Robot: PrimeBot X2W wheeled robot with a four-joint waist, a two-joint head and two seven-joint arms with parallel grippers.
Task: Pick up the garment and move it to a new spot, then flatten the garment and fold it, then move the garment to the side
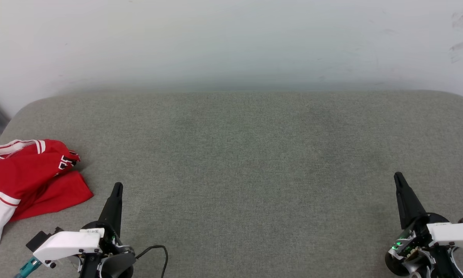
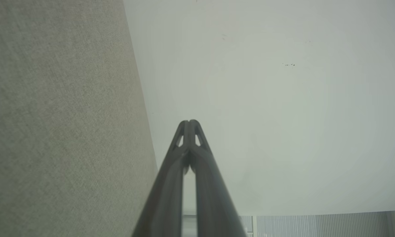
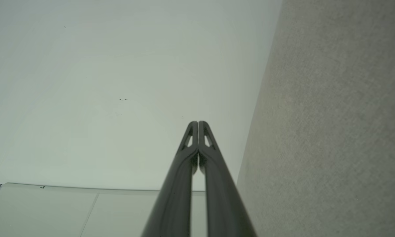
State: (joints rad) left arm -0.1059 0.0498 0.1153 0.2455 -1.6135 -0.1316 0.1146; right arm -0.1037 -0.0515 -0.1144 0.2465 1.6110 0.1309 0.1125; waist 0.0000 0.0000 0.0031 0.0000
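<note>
Fingers (image 2: 169, 187) of the left gripper (image 2: 189, 123) are pressed together tip to tip with nothing held between them. The right gripper (image 3: 198, 123) is in the same condition, its fingers (image 3: 176, 197) meeting at the tips and holding nothing.

Grey upholstered surface (image 1: 254, 154): wide, with rounded far corners, backed by a pale wall (image 1: 231, 38) that carries a few dark scuffs at upper right.

Garment (image 1: 26, 173): lies bunched on the near left part of the surface and is partly cut off by the left edge of the head view. It is red, with a white sleeve hanging toward the near edge, red-and-white striped trim along the top fold and a scrap of black-and-white lettering at a crease. It is not laid flat.

In the head view the left gripper (image 1: 117, 186) sits at lower left, just right of the garment and clear of it, pointing away from the robot. The right gripper (image 1: 398, 176) sits at lower right, well apart from the garment.

A thin black cable (image 1: 160, 249) loops beside the left wrist.
</note>
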